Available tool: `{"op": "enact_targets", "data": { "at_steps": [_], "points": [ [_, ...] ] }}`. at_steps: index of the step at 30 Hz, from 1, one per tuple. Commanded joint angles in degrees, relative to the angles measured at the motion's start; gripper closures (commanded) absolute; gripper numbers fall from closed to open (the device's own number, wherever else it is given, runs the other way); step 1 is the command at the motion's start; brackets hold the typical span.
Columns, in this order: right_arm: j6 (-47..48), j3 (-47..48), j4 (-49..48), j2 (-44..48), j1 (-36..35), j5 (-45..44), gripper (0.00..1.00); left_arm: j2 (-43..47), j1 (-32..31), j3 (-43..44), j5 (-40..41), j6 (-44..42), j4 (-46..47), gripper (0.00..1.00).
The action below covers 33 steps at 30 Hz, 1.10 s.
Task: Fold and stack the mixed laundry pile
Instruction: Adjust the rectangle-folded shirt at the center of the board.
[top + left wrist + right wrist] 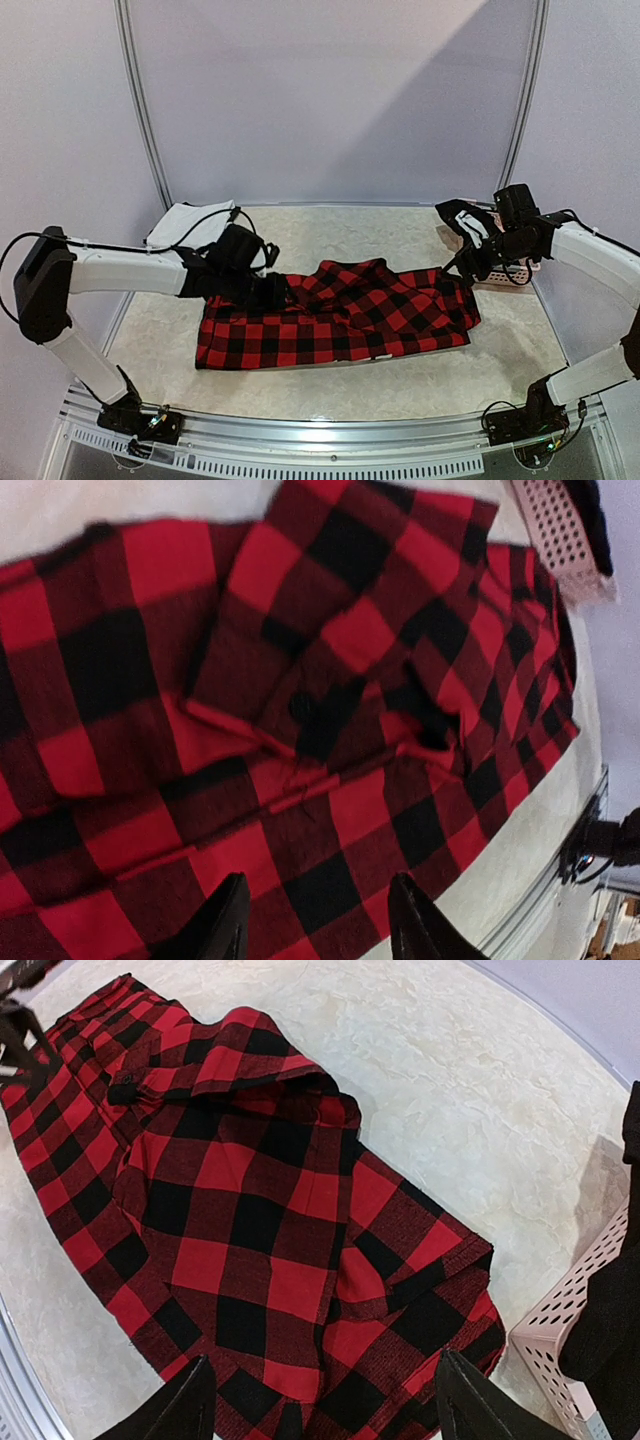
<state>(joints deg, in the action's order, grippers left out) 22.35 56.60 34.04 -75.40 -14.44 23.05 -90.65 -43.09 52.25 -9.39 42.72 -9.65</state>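
Two grippers: both of yours stand with jaws apart and nothing between them.
left gripper [270,290]: it sits low over the left end of the flannel shirt [340,320]. In your left wrist view the fingers are spread above the checked cloth, released. You cannot tell from these views whether the tips touch the fabric.
right gripper [325,1358]: it hangs at the right end of the shirt, just beside the pink basket [510,268]. Its fingers are wide apart, with the shirt lying below them and not pinched.
flannel shirt: red-and-black checked, it lies spread across the middle of the table [330,385], running left to right. A flap of it is turned over along the far edge, and its right end reaches close to the basket.
white cloth [185,222]: you will find it at the back left corner of the table, behind the left arm and apart from the shirt.
dark garment [605,1310]: black, it is draped over the basket at the right edge of the table.
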Motion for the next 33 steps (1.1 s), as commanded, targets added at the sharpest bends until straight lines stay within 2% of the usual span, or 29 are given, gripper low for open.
{"op": "enact_targets", "data": {
  "at_steps": [1, 4, 11, 16, 21, 27, 29, 33],
  "points": [
    [0.2, 0.6, 1.0, -0.3, 0.1, 1.4, 0.25, -1.3, -4.4, 1.6, 3.0, 1.0, 3.1, 0.51],
    [0.3, 1.0, 1.3, -1.3, -0.1, 1.3, 0.25, -4.5, -5.1, 2.6, 4.2, 5.4, 2.3, 0.52],
    [0.5, 0.4, 1.0, -0.3, -0.1, 1.0, 0.25, -10.3, -5.2, -2.3, 6.2, 20.1, 20.9, 0.53],
    [0.6, 0.4, 1.2, -0.8, -0.2, 1.3, 0.25, -14.1, -5.2, -1.5, 7.2, 22.8, 25.4, 0.58],
    [0.7, 0.6, 1.3, -0.9, -0.1, 1.6, 0.25, -17.2, -5.1, -1.4, 6.6, 25.1, 28.6, 0.68],
    [0.6, 0.5, 1.5, -0.7, -0.2, 1.7, 0.25, -17.5, -5.1, -1.4, 7.0, 25.7, 27.7, 0.74],
    [0.6, 0.5, 1.3, -0.7, -0.2, 1.8, 0.25, -17.3, -5.1, -1.1, 7.5, 25.2, 26.7, 0.79],
    [0.4, 0.5, 1.3, -0.7, -0.2, 1.7, 0.25, -17.3, -4.8, -0.8, 9.0, 24.1, 25.9, 0.98]
  ]
}}
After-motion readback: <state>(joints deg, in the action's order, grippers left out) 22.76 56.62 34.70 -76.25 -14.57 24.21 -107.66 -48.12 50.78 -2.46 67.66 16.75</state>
